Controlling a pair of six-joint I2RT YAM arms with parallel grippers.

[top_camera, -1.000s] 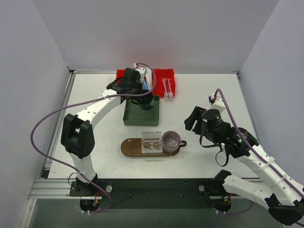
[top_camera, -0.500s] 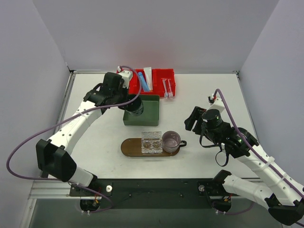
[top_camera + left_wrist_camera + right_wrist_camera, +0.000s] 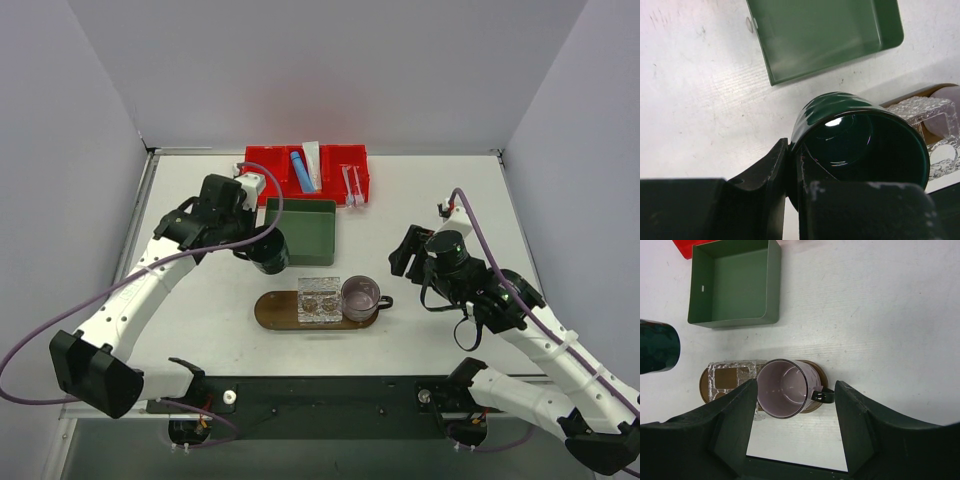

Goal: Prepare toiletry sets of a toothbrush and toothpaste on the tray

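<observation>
A white, scuffed desk (image 3: 430, 200) lies below the left hand (image 3: 268, 252). Plain pale walls (image 3: 330, 70) rise beyond it and on both sides.

Overhead, the two slim white-and-pink toothbrushes (image 3: 352, 184) in the red divided plastic bin (image 3: 264, 158) are too small to show bristles. A clear textured holder (image 3: 320, 298) and a pale purple mug (image 3: 360, 296) cover most of the flat brown wooden oval tray (image 3: 270, 309). The right wrist view's left edge cuts off the dark green glossy mug (image 3: 657, 346).

The blue tube (image 3: 298, 170) and white tube (image 3: 312, 163) lie side by side in the far red bin (image 3: 262, 160), two slim toothbrushes (image 3: 351, 186) to their right, with the brown oval tray (image 3: 270, 308) lying flat nearer.
</observation>
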